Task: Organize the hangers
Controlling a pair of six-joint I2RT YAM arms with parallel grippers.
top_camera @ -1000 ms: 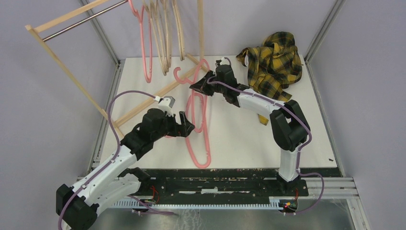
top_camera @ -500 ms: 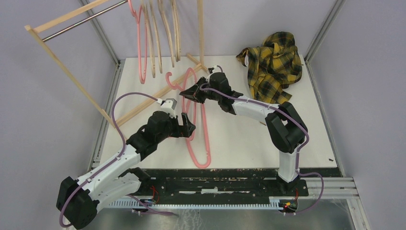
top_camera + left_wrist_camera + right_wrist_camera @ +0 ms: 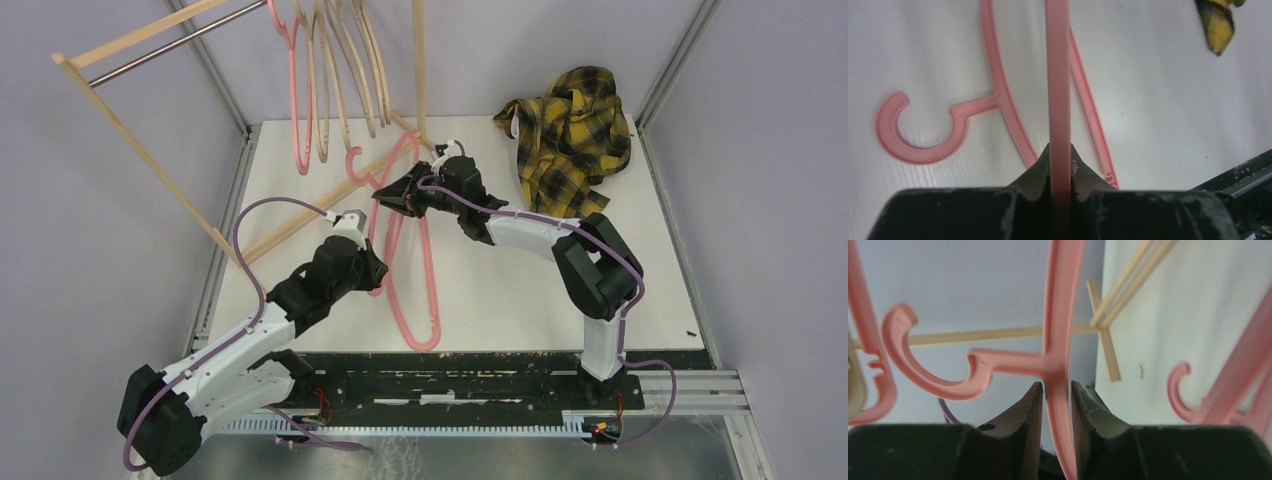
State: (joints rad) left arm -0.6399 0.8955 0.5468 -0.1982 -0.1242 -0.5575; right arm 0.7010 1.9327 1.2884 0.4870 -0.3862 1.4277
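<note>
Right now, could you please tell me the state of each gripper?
Left gripper: closed on the pink hanger.
Right gripper: the pink hanger between its jaws; whether it grips cannot be told.

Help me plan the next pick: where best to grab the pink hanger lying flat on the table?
Probably a straight side arm of the flat hanger, coming straight down and closing across the thin bar. It lies flat on the table, so nothing fits under it from the side.

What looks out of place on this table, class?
The yellow plaid shirt lies crumpled in a heap at the far right corner of the table, on no hanger. A pink hanger also lies flat on the table.
</note>
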